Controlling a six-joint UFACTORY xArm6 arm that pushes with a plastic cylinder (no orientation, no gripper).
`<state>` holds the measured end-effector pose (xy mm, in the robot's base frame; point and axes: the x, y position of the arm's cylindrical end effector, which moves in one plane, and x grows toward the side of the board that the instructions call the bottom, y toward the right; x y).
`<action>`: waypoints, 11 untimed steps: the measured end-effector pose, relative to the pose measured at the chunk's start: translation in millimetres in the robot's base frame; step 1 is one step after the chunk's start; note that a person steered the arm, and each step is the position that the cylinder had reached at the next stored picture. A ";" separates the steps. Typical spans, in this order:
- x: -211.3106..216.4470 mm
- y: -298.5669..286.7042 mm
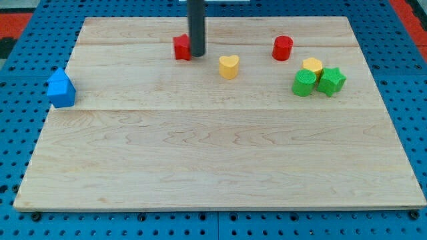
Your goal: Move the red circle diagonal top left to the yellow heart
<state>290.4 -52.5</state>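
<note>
Tip: my tip [197,55] touches the right side of a red block [181,47], slightly left of centre.
Pincer: cannot tell; only a rod shows.
Red circle [283,48]: far right on the tabletop [200,160], right of the yellow heart [229,67].

Non-task items on the board

Blue block [61,89] sits at the view's left edge of the wooden board [213,160], well apart from the rest. At the view's right, a yellow block [312,66] touches two green blocks [304,83] [331,81] just below it, packed side by side.
</note>
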 end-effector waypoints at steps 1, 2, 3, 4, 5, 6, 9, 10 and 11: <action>-26.2 -47.9; -51.0 -96.5; -72.4 -133.0; -73.7 -49.2; -75.2 91.2; -72.8 195.7; -1.4 169.5; -31.3 106.2; -46.9 33.2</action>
<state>243.5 -19.3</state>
